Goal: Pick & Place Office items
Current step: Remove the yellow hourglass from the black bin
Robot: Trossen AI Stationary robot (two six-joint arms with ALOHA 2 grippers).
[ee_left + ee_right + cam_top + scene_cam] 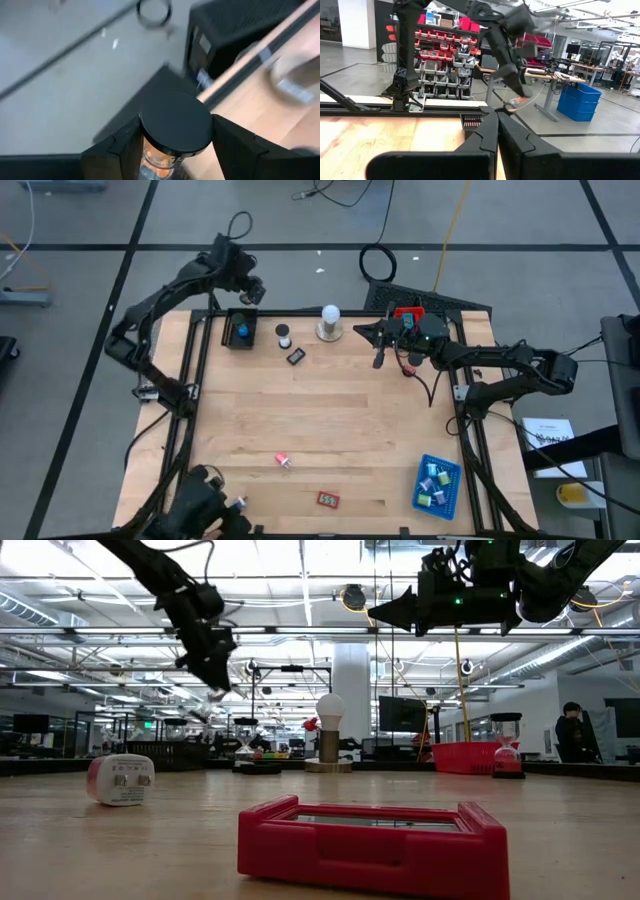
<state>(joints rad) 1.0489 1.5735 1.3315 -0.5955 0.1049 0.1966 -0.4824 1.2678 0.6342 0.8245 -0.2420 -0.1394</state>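
the left tool point(175, 150) grips a small black-capped hourglass point(175, 125) between its fingers, raised for carrying; the right tool point(497, 131) hangs closed.

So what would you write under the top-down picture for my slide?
Left claw lifts a black-capped item over the black tray; right claw waits shut near the white ball.

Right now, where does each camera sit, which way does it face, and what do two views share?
High: overhead, straight down on the table; both arms, left gripper, right gripper.
Low: table height, level across into the room; both arms overhead.
Left wrist: on the left arm, past its fingers shut on a black-capped piece.
Right wrist: on the right arm, past shut fingers toward the left arm.
Shared: high and low both show the red tray and white ball.
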